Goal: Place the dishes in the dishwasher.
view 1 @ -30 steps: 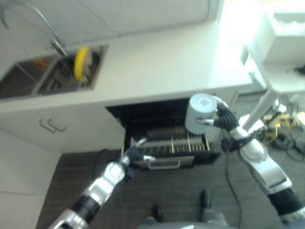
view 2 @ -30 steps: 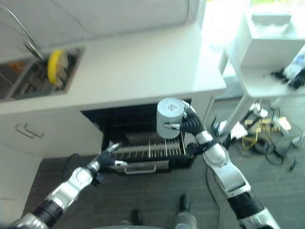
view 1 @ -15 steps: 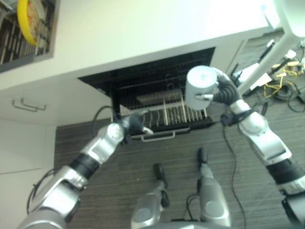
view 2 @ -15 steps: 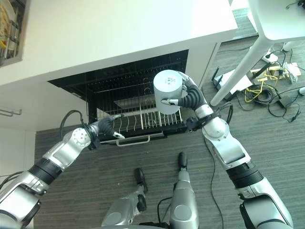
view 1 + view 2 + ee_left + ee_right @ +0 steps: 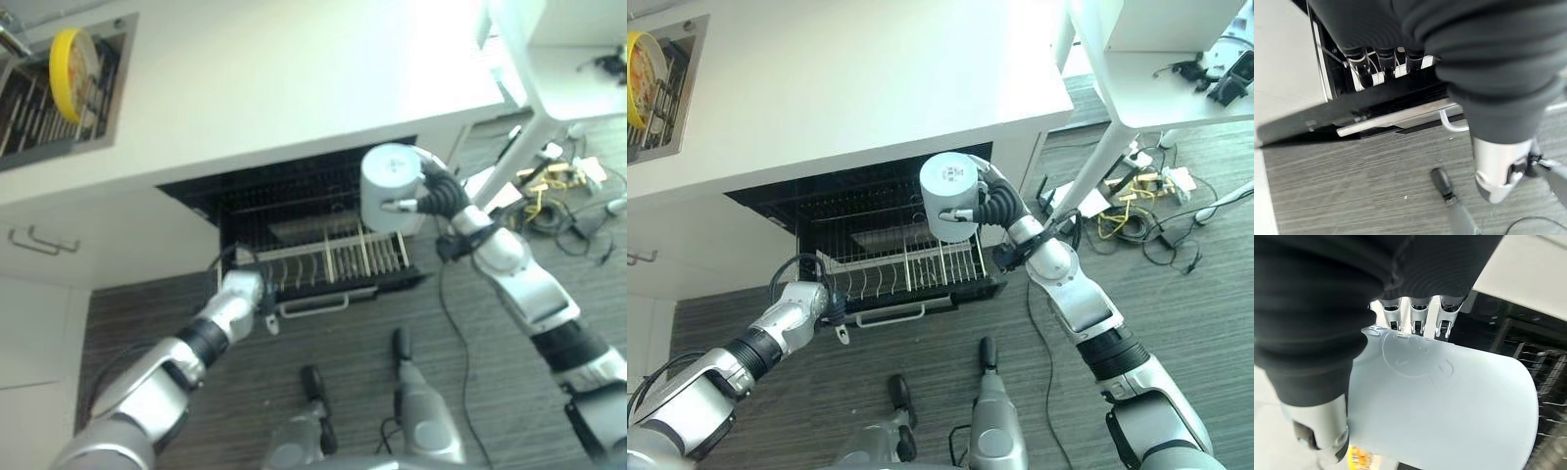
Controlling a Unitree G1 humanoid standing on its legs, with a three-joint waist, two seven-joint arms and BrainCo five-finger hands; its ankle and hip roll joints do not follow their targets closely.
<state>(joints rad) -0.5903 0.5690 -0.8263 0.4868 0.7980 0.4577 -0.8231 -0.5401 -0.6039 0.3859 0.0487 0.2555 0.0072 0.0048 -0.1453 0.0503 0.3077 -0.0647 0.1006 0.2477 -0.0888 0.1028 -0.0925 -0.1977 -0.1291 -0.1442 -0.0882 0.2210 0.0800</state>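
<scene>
While the yellow plate is sitting in the sink rack far left, the left hand is open beside the dishwasher rack front edge, holding nothing. Under the white counter, the right hand is holding a pale cup above it, fingers wrapped round, grey floor below.

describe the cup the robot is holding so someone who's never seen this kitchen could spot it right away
Find the white countertop and, below its front edge, the open dishwasher with its wire rack pulled out. Above the rack's right side, the right hand grips a pale cup. It is the only plain cylinder held in the air; the yellow plate sits in the sink.
</scene>
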